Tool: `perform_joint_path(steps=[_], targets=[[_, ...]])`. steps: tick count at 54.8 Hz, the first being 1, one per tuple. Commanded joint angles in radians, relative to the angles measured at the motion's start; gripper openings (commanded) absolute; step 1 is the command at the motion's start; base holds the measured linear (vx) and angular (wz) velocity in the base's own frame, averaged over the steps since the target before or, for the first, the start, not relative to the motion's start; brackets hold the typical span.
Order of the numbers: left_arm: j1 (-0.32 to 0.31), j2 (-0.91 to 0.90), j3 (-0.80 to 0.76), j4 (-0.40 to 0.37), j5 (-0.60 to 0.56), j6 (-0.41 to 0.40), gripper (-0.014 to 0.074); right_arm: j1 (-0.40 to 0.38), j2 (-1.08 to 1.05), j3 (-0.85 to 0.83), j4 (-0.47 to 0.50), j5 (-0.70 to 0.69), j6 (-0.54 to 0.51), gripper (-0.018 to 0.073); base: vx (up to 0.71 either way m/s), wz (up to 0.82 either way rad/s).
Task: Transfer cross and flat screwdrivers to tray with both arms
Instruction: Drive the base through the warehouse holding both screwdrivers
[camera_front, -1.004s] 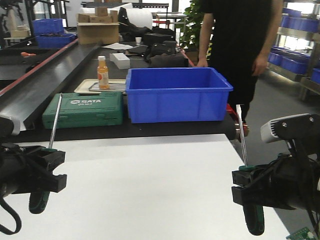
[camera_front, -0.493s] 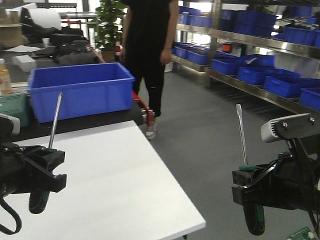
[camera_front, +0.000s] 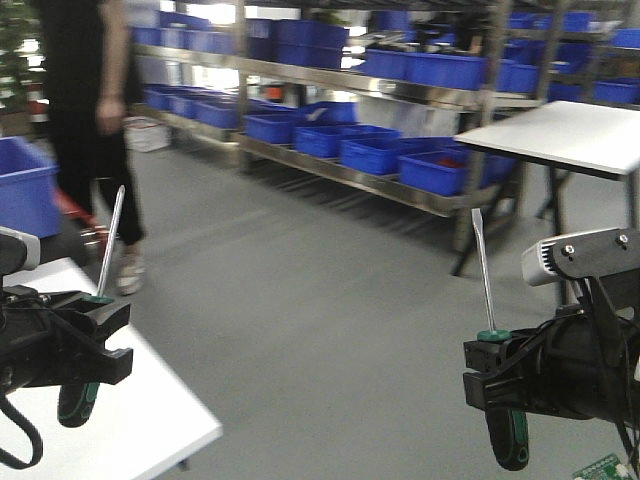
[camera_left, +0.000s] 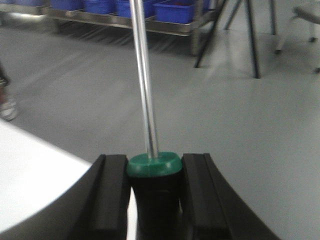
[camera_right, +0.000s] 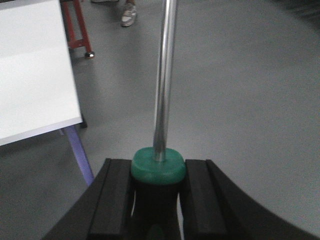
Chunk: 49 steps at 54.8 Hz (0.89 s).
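Left gripper (camera_front: 97, 338): clamped on left screwdriver (camera_front: 110, 240), shaft upright, over white table (camera_front: 150, 400) edge. Right gripper (camera_front: 498, 375): clamped on flat-bladed screwdriver (camera_front: 482, 270), well right of table, above floor. Tray not seen. Step judged: carriage; tray must be reached, tools lowered, released.

Both arms are held low and forward, one at each edge of the front view. The left hand (camera_front: 104, 340) is clamped on the left screwdriver (camera_front: 108, 245). Its two black fingers (camera_left: 107, 200) press the handle just under the green collar, and the shaft points up with a slight tilt. The right hand (camera_front: 488, 372) grips the right screwdriver (camera_front: 483, 270) the same way, fingers (camera_right: 197, 200) tight on both sides of the handle, shaft near upright. A white housing (camera_front: 580, 255) sits above the right wrist.
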Motion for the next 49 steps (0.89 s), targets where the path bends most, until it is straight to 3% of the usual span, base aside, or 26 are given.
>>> perform_joint_path(steps=[1, 49], targets=[[-0.005, -0.027, -0.032, -0.01, -0.095, -0.009, 0.0, 0.0, -0.023, -0.034, 0.001, -0.084, -0.004, -0.0008, 0.0, -0.75], [-0.005, -0.027, -0.032, -0.01, -0.095, -0.009, 0.0, 0.0, -0.023, -0.034, 0.001, -0.085, -0.004, -0.0008, 0.15, -0.69]])
